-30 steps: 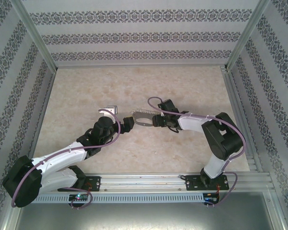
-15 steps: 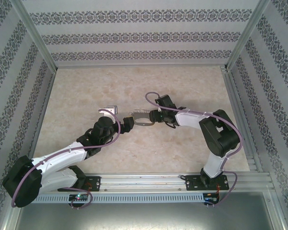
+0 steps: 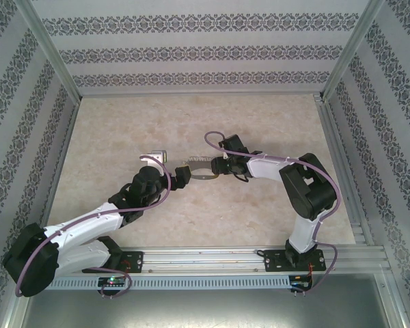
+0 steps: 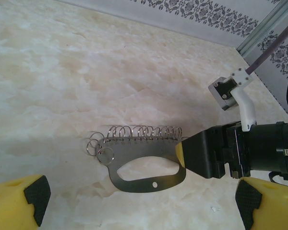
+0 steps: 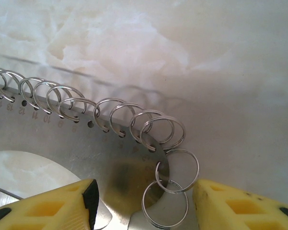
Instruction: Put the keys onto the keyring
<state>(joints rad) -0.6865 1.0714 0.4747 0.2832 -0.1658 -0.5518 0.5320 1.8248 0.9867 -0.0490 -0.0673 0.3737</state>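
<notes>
The keyring lies flat on the table, near the middle, between my two arms. It is a grey metal plate with a hole to hold it by and a row of little rings along one edge. My right gripper is at one end. Its yellow fingers sit on both sides of that end and are part open, not clamped on it. My left gripper hangs well above the other end, not touching, fingers wide apart.
</notes>
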